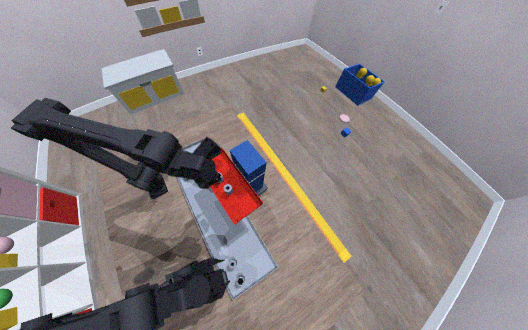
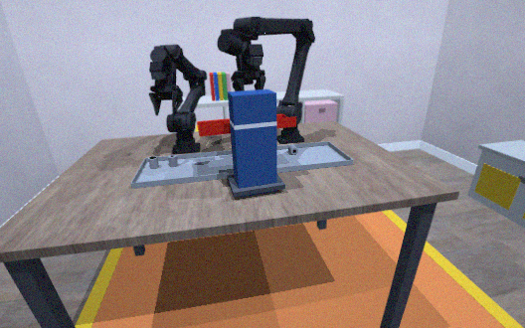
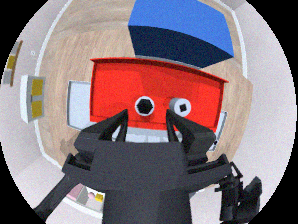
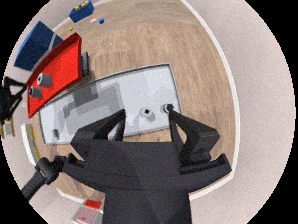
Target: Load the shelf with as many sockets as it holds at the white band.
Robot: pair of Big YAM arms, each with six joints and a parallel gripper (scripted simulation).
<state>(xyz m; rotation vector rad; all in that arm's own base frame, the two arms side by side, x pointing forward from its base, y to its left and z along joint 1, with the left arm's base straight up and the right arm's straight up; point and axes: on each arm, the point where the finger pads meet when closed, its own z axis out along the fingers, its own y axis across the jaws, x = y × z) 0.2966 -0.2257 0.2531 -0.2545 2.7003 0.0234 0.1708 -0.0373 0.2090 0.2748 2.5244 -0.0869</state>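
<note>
The red shelf (image 1: 241, 204) (image 2: 214, 127) (image 3: 115, 80) (image 4: 70, 61) hangs on the blue post (image 1: 247, 156) (image 2: 255, 156) (image 3: 180, 32), near the height of the white band (image 2: 255, 125). Two grey sockets stand on it inside the rim: one (image 3: 144, 106) with its hex opening up, one (image 3: 182, 107) with its square hole up. My left gripper (image 2: 249, 88) (image 3: 147, 112) is open, its fingertips either side of the hex-up socket; contact is unclear. My right gripper (image 4: 147, 112) is open and empty, above the tray end holding two sockets. A third tray socket (image 2: 293, 149) (image 4: 55, 133) is at the opposite end.
The long grey tray (image 1: 260, 260) (image 2: 318, 156) (image 4: 160, 80) lies below the shelf. The post's dark base (image 2: 256, 189) stands beside it. The left arm reaches over the shelf's rear edge, and its gripper hides part of the shelf in the top view.
</note>
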